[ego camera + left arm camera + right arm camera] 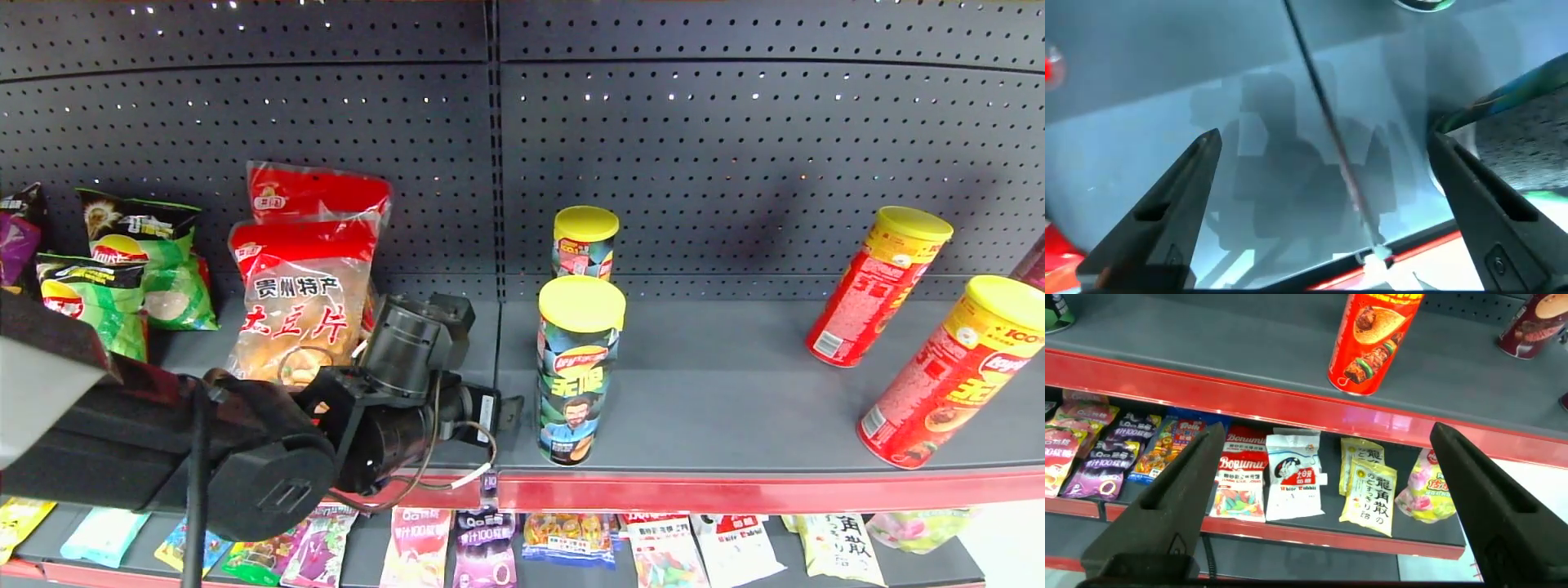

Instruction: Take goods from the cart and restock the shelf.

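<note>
Two yellow-lidded teal cans stand on the grey shelf (735,392), one at the front (578,371) and one behind it (584,242). Two red cans (951,371) (878,286) stand further right. My left arm (392,384) lies low over the shelf, just left of the front teal can. My left gripper (1324,135) is open over the bare shelf board with nothing between its fingers. My right gripper (1327,429) is open and empty too, out in front of the shelf's red edge (1290,396), facing the candy packets on the lower shelf.
Red bags of potato slices (302,278) and green chip bags (139,261) fill the shelf's left part. The lower shelf holds several candy packets (1294,478). A pegboard wall (735,163) backs the shelf. Open board lies between the teal and red cans.
</note>
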Robot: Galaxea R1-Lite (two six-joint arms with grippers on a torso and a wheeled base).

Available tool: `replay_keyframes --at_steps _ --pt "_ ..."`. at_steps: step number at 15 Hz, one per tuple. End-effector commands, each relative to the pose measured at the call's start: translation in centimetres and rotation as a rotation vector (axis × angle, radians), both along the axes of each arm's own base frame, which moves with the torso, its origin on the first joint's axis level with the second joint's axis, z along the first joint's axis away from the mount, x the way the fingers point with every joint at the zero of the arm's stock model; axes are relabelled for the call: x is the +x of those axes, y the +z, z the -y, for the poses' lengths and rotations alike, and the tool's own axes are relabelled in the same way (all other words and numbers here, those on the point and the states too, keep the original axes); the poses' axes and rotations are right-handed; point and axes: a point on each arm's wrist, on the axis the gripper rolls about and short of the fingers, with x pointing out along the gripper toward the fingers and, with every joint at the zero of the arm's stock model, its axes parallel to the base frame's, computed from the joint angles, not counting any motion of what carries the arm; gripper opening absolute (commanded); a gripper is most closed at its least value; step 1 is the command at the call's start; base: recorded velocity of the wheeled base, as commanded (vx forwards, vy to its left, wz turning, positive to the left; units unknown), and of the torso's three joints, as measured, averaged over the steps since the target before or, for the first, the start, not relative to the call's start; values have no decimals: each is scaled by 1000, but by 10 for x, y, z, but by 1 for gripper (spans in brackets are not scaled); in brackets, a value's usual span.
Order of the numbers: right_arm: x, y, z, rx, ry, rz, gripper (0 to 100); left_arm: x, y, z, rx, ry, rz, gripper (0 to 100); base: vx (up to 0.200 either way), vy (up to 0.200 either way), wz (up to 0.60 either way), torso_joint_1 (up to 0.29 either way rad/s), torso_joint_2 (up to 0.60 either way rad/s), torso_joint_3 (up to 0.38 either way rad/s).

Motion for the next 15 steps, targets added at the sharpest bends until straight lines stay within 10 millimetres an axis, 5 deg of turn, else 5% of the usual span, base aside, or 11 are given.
replay_keyframes --at_steps 1,15 --pt "0 0 0 -1 0 -4 100 0 -1 4 1 -9 0 100 0 0 0 0 0 0" --pt "0 0 0 0 -2 -4 100 -12 -6 6 72 -34 -66 100 0 0 0 0 0 0"
